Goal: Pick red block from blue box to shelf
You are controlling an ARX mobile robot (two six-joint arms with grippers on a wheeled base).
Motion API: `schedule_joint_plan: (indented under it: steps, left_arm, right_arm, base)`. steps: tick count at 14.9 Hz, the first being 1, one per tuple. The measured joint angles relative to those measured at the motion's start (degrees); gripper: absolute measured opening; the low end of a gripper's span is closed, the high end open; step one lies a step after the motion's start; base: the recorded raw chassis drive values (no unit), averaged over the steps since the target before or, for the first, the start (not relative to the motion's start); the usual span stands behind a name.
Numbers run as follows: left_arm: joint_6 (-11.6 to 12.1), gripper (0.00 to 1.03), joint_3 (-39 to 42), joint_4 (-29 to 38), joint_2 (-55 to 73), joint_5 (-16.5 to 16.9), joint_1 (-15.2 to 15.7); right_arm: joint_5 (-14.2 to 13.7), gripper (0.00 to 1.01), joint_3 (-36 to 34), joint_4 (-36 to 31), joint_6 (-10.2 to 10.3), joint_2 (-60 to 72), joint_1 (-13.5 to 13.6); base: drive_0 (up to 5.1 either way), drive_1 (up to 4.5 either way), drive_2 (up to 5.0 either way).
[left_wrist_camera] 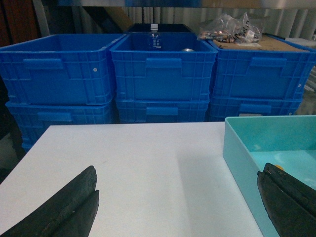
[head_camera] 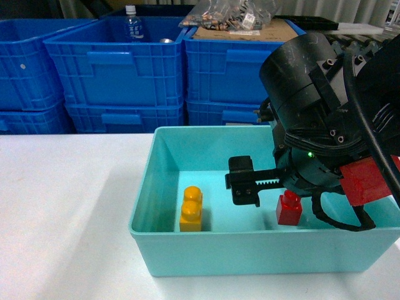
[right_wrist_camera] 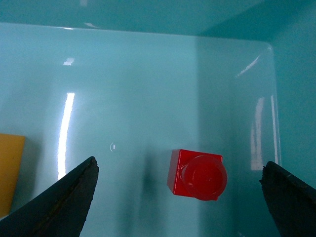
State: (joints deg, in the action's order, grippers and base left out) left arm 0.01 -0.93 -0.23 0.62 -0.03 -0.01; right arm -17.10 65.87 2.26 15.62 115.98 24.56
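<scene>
Your right claw (right_wrist_camera: pixel 180 197) is hanging spread wide inside the blue box (head_camera: pixel 187 247), fingers pointing down at the floor so the red block (right_wrist_camera: pixel 197 174) is sitting between them, a little right of centre. It is gripping nothing yet; you are lined up for a descent, I judge. That block is standing upright, stud on top, near the box's right wall, apart from the orange-yellow brick (head_camera: pixel 190 209) to its left. Your left claw (left_wrist_camera: pixel 180 202) is waiting spread over the white tabletop (left_wrist_camera: pixel 148 168), just left of the box and out of the way. Counting: one red block, one orange-yellow brick, one turquoise box, several dark blue crates (left_wrist_camera: pixel 163 66) stacked at the far side.
</scene>
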Motion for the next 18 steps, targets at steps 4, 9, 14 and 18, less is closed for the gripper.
schedule_joint_plan:
  steps: [4, 9, 14, 18]
  left_arm:
    - [0.00, 0.98, 0.00, -0.02, 0.00, 0.00, 0.00]
    - [0.00, 0.98, 0.00, -0.02, 0.00, 0.00, 0.00]
    - [0.00, 0.98, 0.00, -0.02, 0.00, 0.00, 0.00]
    - [0.00, 0.98, 0.00, 0.00, 0.00, 0.02, 0.00]
  right_arm:
    - [0.81, 0.98, 3.89, 1.07, 1.88, 5.55, -2.12]
    - [0.15, 0.40, 7.39, 3.26, 3.43, 10.25, -2.89]
    - [1.51, 0.29, 4.81, 1.55, 4.76, 6.99, -2.80]
    - [2.62, 0.29, -2.56, -4.39, 5.55, -4.31, -1.42]
  base:
    - [0.0, 0.00, 0.0]
    - [0.0, 0.00, 0.0]
    - [0.0, 0.00, 0.0]
    - [0.0, 0.00, 0.0]
